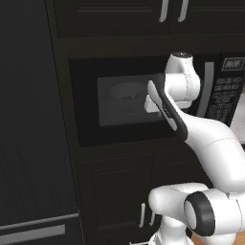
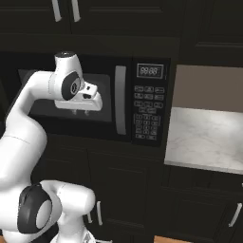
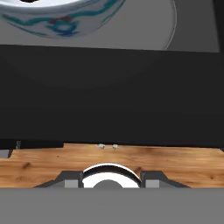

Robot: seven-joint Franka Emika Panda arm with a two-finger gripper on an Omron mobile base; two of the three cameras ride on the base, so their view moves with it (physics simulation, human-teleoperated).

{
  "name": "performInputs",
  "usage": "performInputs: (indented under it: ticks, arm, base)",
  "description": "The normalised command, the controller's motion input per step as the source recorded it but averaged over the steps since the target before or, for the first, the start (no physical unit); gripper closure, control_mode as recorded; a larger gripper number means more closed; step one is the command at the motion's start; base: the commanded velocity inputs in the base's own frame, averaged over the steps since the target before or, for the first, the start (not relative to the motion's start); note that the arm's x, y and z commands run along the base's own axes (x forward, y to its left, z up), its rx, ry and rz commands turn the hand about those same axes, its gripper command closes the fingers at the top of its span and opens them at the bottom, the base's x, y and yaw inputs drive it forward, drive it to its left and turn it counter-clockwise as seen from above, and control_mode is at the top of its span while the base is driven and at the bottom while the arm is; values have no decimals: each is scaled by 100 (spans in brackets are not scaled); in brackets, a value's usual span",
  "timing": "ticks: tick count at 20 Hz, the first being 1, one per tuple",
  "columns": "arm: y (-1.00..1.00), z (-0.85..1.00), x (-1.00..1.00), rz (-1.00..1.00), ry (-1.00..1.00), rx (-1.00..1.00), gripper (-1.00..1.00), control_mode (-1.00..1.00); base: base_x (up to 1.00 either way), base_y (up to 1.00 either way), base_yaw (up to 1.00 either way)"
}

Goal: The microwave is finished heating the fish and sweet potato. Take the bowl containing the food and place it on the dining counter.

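Microwave point(image 1: 119, 103): you see the door shut in both base views; the silver handle point(image 2: 120, 99) and button panel point(image 2: 148, 111) show best from the right.
Arm: your hand sits right against the door glass, leaving little room in front.
Bench point(image 2: 204, 137): pale marble top, right of the microwave, seen from the right base view.
Bowl point(image 3: 61, 17): white, blue-patterned; your hand view has it at the top edge, on a glass plate.
Pincer point(image 2: 80, 113): points down before the window; you cannot tell spread or pressed.
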Motion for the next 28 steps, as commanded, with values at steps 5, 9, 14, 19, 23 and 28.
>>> performInputs:
  ticks: [5,9,14,19,23,28]
  arm:
    - [0,0,-20,0,-3,0,-100,-100]
    - [-4,-18,-93,0,-19,8,-100,-100]
    - [-12,-15,-75,0,-18,8,-100,-100]
    - [-3,0,-3,0,0,0,-100,-100]
    - [0,0,0,0,0,0,-100,100]
    - [0,0,0,0,0,0,-100,100]
  base:
    - [0,0,0]
    - [0,0,0]
    - [0,0,0]
    - [0,0,0]
    - [-32,-50,0]
    - [-42,-38,0]
